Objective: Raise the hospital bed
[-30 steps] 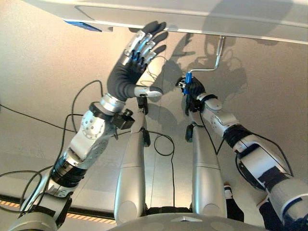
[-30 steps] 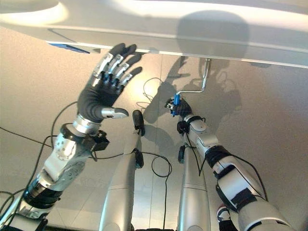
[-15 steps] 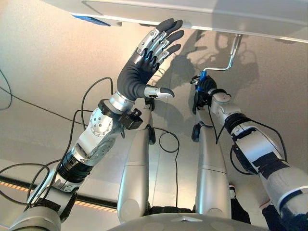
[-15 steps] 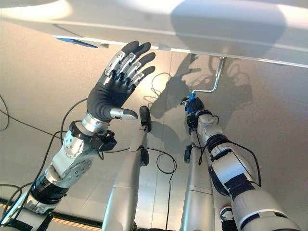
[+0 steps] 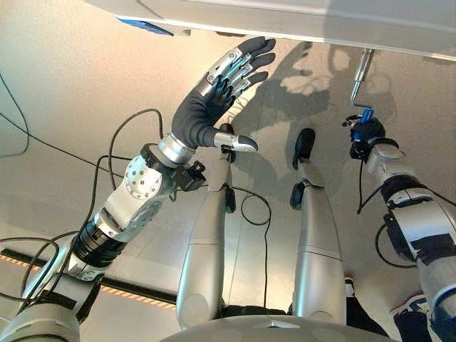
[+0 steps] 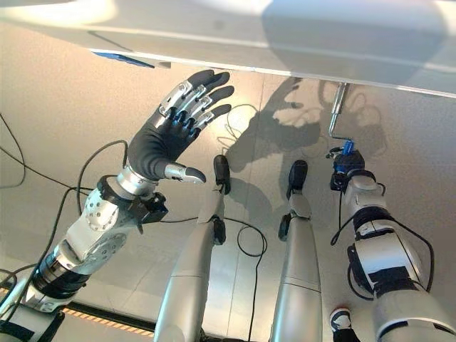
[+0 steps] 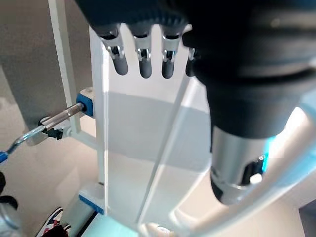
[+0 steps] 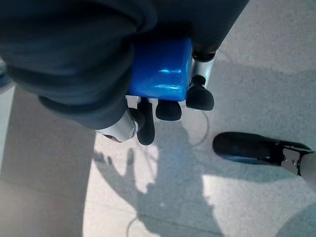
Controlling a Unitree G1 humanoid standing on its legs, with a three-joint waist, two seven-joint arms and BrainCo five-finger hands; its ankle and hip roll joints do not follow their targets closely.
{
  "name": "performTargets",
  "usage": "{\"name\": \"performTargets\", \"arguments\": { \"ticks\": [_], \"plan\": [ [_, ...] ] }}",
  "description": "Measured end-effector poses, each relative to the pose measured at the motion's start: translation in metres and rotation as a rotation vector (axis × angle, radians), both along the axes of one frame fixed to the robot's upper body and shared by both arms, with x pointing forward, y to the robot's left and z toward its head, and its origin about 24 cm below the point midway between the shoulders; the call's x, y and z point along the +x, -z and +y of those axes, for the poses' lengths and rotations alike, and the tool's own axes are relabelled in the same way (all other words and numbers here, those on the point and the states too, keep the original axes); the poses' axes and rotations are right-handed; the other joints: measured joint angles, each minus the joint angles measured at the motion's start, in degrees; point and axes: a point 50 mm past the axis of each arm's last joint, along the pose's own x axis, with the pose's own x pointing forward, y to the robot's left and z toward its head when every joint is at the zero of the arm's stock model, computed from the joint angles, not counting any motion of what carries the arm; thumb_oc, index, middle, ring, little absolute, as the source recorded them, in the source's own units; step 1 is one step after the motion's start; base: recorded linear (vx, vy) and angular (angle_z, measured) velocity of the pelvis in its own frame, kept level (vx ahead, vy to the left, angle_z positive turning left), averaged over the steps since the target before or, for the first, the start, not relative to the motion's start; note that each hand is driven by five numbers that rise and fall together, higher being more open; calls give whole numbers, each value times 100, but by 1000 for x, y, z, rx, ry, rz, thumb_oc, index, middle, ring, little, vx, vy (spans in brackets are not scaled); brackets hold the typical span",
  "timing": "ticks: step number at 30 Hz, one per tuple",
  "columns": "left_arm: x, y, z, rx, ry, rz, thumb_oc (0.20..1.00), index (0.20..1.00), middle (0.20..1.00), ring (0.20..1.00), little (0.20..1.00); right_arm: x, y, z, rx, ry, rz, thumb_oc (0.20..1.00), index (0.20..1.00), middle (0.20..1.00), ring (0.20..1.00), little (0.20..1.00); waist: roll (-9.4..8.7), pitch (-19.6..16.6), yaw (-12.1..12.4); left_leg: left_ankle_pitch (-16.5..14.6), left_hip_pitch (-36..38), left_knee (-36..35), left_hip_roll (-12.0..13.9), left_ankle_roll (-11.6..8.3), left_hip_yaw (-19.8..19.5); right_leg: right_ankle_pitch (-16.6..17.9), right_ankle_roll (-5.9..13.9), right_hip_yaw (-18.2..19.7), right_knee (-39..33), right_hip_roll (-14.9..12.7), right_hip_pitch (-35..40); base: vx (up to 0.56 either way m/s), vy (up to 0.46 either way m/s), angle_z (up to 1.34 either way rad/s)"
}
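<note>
The hospital bed's pale frame (image 5: 299, 18) runs along the top of the eye views. A silver crank rod (image 5: 360, 71) hangs down from its underside and ends in a blue handle (image 5: 367, 114). My right hand (image 5: 366, 132) is shut on that handle. In the right wrist view its fingers (image 8: 168, 107) curl round the blue handle (image 8: 160, 69). My left hand (image 5: 214, 100) is raised just below the bed's edge, open, with straight spread fingers holding nothing. In the left wrist view the fingers (image 7: 143, 66) point at the bed frame (image 7: 103, 128), with the crank (image 7: 59, 118) off to one side.
A blue label (image 5: 146, 26) sits on the bed's edge near my left hand. Pale floor lies below, crossed by a dark strip with orange stripes (image 5: 121, 291). A shoe (image 5: 410, 313) shows at the lower right.
My right hand has swung the blue handle to the right, so the crank now hangs nearly straight down. The camera has shifted too. The left hand stays open by the bed's edge.
</note>
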Motion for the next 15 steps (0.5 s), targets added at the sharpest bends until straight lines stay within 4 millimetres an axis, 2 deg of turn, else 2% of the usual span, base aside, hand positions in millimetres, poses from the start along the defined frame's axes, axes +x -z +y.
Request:
{"name": "performTargets", "arguments": {
  "ticks": [8,14,15],
  "plan": [
    [0,0,4,28,-12,-4,1000,1000,1000,1000,1000,-1,-3,-2,44,1,-43,200,200,200,200,200,-36,9,-104,-11,-4,-10,-54,64,47,46,85,115,-77,-20,9,-1,-3,1],
    [-1,1,21,-11,-79,3,1000,1000,1000,1000,1000,-12,-11,15,115,-78,-258,200,200,200,200,200,-207,26,-461,-61,-14,-10,-71,117,172,85,139,233,-195,-14,0,4,-9,-6],
    [-1,0,27,-33,-104,2,1000,1000,1000,1000,1000,-24,-13,19,129,-94,-332,200,200,200,200,200,-214,27,-544,-86,-16,-3,-71,113,173,85,144,243,-208,-9,1,-2,-13,-4]
  ]
}}
